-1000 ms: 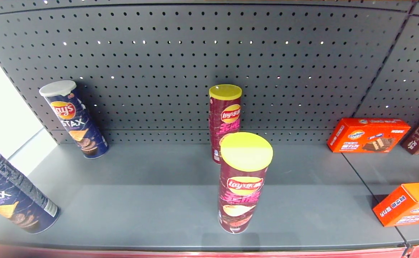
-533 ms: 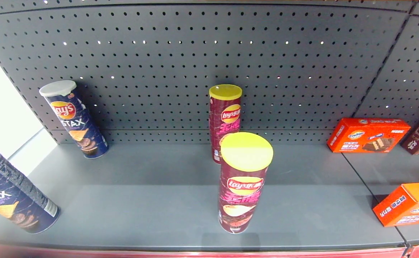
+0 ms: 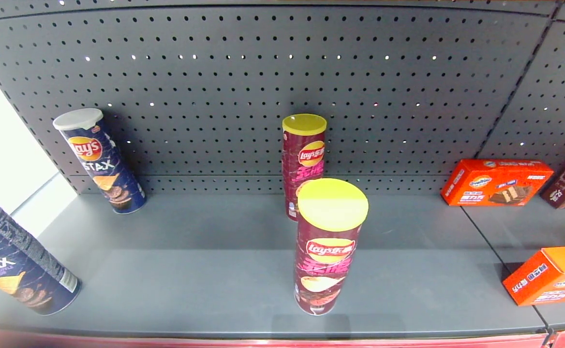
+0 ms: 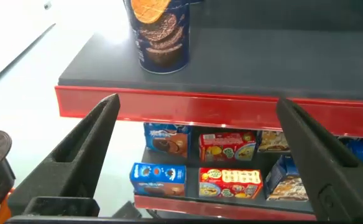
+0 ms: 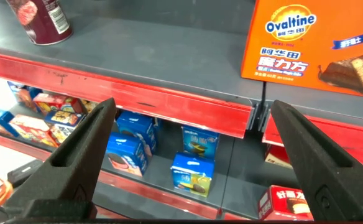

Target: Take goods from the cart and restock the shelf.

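Cans and boxes stand on the grey shelf (image 3: 205, 270) — the front maroon can (image 3: 327, 251) upright near the edge, the rear maroon can (image 3: 304, 159) just behind it by the pegboard (image 3: 263, 72). To the left are the rear blue can (image 3: 99, 162) and the front blue can (image 3: 16, 263). To the right sit the rear orange box (image 3: 495, 182) and the front orange box (image 3: 551, 274). The left gripper (image 4: 197, 102) and the right gripper (image 5: 194, 104) face the shelf's red edge — both spread wide, both holding nothing.
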`<state>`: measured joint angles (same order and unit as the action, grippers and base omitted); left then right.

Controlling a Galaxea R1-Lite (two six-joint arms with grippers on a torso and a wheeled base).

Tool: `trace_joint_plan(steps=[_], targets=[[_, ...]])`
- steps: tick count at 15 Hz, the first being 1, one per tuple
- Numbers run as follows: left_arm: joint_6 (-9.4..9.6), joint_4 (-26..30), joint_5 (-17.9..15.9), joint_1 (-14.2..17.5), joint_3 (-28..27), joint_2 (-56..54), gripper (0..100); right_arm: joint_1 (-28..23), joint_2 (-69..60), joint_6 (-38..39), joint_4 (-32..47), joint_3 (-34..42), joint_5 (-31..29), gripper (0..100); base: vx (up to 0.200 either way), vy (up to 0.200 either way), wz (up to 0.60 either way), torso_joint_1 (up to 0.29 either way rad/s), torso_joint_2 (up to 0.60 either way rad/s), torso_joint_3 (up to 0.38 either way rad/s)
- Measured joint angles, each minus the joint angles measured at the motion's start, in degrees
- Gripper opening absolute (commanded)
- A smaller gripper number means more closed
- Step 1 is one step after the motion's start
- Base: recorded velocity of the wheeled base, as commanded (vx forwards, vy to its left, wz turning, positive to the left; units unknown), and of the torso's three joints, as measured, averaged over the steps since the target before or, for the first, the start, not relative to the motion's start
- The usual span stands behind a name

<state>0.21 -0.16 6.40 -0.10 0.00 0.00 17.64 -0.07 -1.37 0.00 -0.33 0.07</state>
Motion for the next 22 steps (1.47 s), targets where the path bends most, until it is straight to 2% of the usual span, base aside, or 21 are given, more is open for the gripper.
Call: trace_joint_plan(steps=[2,4,8,10,13,15,18,22], targets=[[1.4,0.0,-1.0,-0.1,0.0,0.0,100,-0.1,1.1,0.8,0.0,-4.2,-0.9,100,0.0,0.0,0.0,0.0,0.0,0.0],[2.06,0.0,-3.8,-0.2,0.0,0.1,100,0.2,7.0,2.0,-0.1,-11.5,-1.1,100,0.0,0.0,0.0,0.0,0.0,0.0],[2.24,0.0,-4.2,-0.1,0.0,0.0,100,2.7,30.0,0.2,-3.7,-23.7,2.0,100,0.0,0.0,0.0,0.0,0.0,0.0],[2.33,0.1,-4.6,-0.1,0.0,0.0,100,6.6,41.6,-1.3,-6.8,-27.5,3.5,100,0.0,0.0,0.0,0.0,0.0,0.0],[2.68,0.1,-9.5,-0.1,0.0,0.0,100,15.2,54.6,-2.3,-8.6,-30.2,4.3,100,0.0,0.0,0.0,0.0,0.0,0.0],[2.79,0.2,-9.7,-0.1,0.0,0.0,100,19.5,61.3,-2.5,-9.0,-31.0,4.2,100,0.0,0.0,0.0,0.0,0.0,0.0],[2.79,0.2,-9.7,-0.1,0.0,0.0,100,22.7,68.6,-2.6,-9.1,-33.1,3.7,100,0.0,0.0,0.0,0.0,0.0,0.0],[2.79,0.2,-9.7,-0.1,0.0,0.0,100,23.5,75.9,-2.5,-9.1,-37.6,1.5,100,0.0,0.0,0.0,0.0,0.0,0.0]])
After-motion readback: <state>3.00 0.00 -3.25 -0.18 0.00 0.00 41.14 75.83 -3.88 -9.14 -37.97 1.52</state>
